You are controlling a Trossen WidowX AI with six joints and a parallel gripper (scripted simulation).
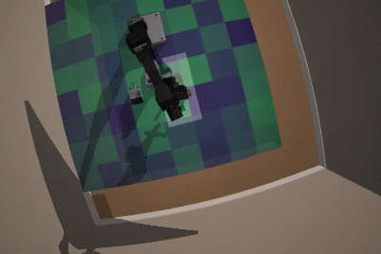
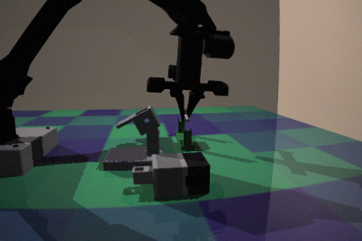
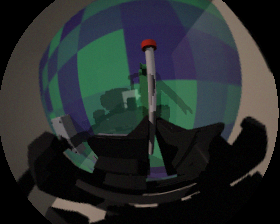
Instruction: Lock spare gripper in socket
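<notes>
The lock pin (image 3: 152,85) (image 2: 187,118) is a thin grey rod with a red head (image 3: 148,45). My gripper (image 2: 185,116) (image 3: 150,117) is shut on it and points down, holding it crosswise above the green stand (image 2: 186,139) (image 3: 144,92). The grey mount (image 2: 153,140) (image 1: 150,81) has a tilted socket (image 2: 146,123) on a post; a small hole shows in the socket's side, with no pin through it. The spare gripper (image 2: 170,177) (image 1: 136,94), grey with a black end, lies beside the mount, its spigot (image 2: 141,174) outside the socket. The stand is mostly hidden by the arm in the top view.
The arm's base (image 1: 154,27) (image 2: 15,158) stands to one side of the mount. A pale rectangle (image 1: 194,110) lies on the checkered mat (image 1: 246,105) under the arm. A low pale wall (image 1: 208,198) edges the brown table (image 1: 166,195). A grey part shows at the wrist view's left.
</notes>
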